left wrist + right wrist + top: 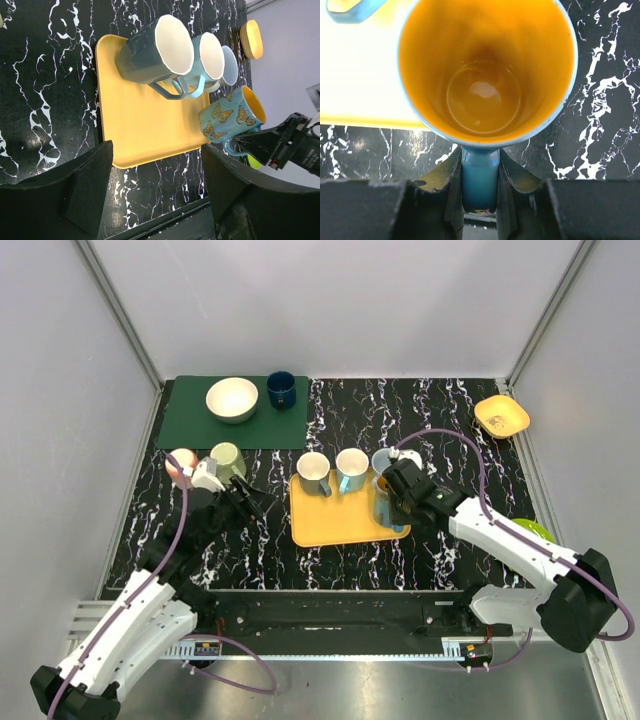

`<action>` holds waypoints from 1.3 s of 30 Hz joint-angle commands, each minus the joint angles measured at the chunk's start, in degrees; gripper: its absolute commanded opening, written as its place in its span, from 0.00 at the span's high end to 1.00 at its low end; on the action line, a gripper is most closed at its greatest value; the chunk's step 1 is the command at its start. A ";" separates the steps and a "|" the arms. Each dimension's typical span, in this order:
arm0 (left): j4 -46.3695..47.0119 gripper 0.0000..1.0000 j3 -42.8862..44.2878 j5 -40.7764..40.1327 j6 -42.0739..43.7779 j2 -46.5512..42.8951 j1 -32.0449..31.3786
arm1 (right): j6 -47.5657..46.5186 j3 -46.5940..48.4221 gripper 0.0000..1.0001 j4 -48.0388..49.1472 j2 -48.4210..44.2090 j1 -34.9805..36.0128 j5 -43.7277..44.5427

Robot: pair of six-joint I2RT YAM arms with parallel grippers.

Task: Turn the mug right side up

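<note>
Task thing: the butterfly mug [232,120] sits at the right-hand edge of the yellow tray [140,125], partly over the tray and partly over the dark marbled surface [400,410].
Attitude: my right wrist view looks straight down into its orange inside, so I judge the mouth faces up, or very nearly.
Right tool [480,170]: clenched on the mug's blue handle [480,182], one finger pressed to each side of it.
Why that hold: I think gripping the handle lets the wrist roll the body about without the fingers blocking the rim or the base.
Contact below: I cannot tell whether the base bears on the tray or hangs just above it.
Left tool [155,185]: released, jaws spread wide with nothing between them, hovering over the surface near the tray's left side and well apart from the mug.
Why there: it is out of the right arm's way while giving me a side look at the tray.
Neighbours: three other mugs [172,47] stand in a row along the tray's far edge, close to the butterfly mug.
Progress: nearly done, by my reading; what is left is seating it flat and letting go.
Risk: a base straddling the tray lip could rock on release.
</note>
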 commanded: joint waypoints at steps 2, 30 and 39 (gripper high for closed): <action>0.29 0.27 -0.32 -1.56 0.47 -1.79 0.26 | 2.39 -4.38 1.00 13.46 -0.37 0.25 7.22; -1.73 0.26 0.55 -7.89 2.32 0.93 0.26 | 10.65 -14.06 0.49 14.09 -12.85 2.27 -2.44; -6.82 0.23 7.30 -19.29 5.47 2.69 0.35 | 10.13 -7.65 0.40 11.27 -21.10 2.36 -2.18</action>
